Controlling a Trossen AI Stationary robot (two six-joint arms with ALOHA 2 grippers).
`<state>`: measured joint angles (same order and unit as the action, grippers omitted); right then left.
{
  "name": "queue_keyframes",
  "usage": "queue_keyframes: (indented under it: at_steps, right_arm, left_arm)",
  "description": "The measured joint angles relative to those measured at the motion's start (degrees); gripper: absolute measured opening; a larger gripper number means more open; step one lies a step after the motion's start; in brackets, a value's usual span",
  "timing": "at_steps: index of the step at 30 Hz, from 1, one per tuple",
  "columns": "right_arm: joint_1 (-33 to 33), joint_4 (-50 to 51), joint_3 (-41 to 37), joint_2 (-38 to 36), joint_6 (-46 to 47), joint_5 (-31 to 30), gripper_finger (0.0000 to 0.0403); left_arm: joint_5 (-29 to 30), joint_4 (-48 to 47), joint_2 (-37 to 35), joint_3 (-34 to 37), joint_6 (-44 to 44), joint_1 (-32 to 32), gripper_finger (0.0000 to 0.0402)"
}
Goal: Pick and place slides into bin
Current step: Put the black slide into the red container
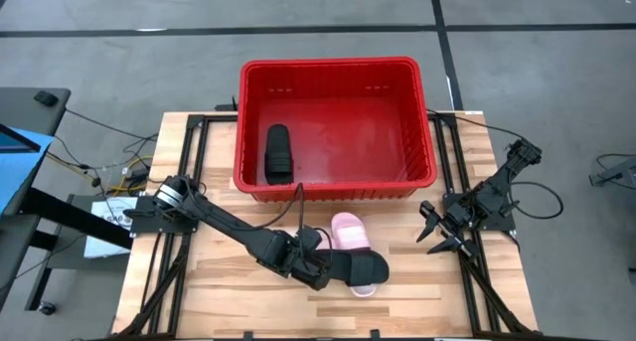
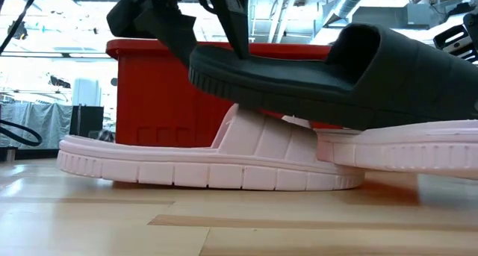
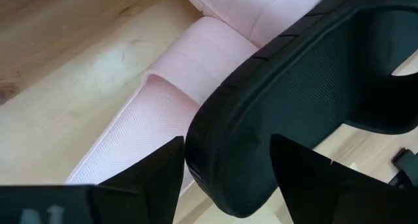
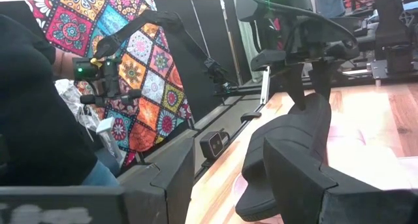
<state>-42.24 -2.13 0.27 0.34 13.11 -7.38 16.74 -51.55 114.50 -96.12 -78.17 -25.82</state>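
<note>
A red bin point(image 1: 333, 65) stands at the table's far middle with one black slide point(image 1: 277, 150) lying inside at its left. In front of it a second black slide point(image 1: 360, 269) lies tilted, its sole point(image 2: 299, 99) on the strap of a pale pink slide point(image 2: 209, 163) and on another pink slide point(image 2: 403, 151). My left gripper point(image 3: 225, 178) is open, with a finger on either side of this black slide's end away from the strap. My right gripper point(image 1: 437, 234) waits open at the table's right. My left gripper reaches slanting down from the table's left, its fingers point(image 3: 153, 181) on either side of the black slide's rounded end point(image 3: 215, 139). Whether they touch it I cannot tell. The slide lies on the two pink slides, its gripper-side end higher.
The pink slides point(image 1: 348, 230) point(image 1: 364, 289) lie on bare wood between the bin and the near edge. Black frame rails point(image 1: 194, 162) run along both table sides. A seated person point(image 4: 39, 126) and a patterned quilt point(image 4: 140, 67) show beyond the table's near edge.
</note>
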Motion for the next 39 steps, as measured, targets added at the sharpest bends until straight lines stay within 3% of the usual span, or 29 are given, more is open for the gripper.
queue_keyframes:
  at_steps: [16,23,26,31,39]
  right_arm:
    - [0.0,0.0,0.0,0.0,0.0,0.0,0.0173]
    - [0.0,0.0,0.0,0.1,0.0,0.0,0.0173]
    - [0.0,-0.1,0.0,0.0,0.0,0.0,0.0173]
    - [0.0,0.0,0.0,0.1,0.0,0.0,0.0173]
    - [0.0,0.0,0.0,0.0,0.0,0.0,0.0173]
  left_arm:
    - [-1.1,0.1,0.4,0.0,-0.4,0.0,0.0215]
    - [-4.5,2.0,3.4,0.4,-0.5,0.3,0.0210]
    - [-4.4,2.2,3.6,0.5,-0.5,0.3,0.0173]
    - [-4.0,2.4,3.2,0.5,0.6,0.2,0.0035]
    - [-4.0,2.0,3.4,-0.7,1.4,0.3,0.0027]
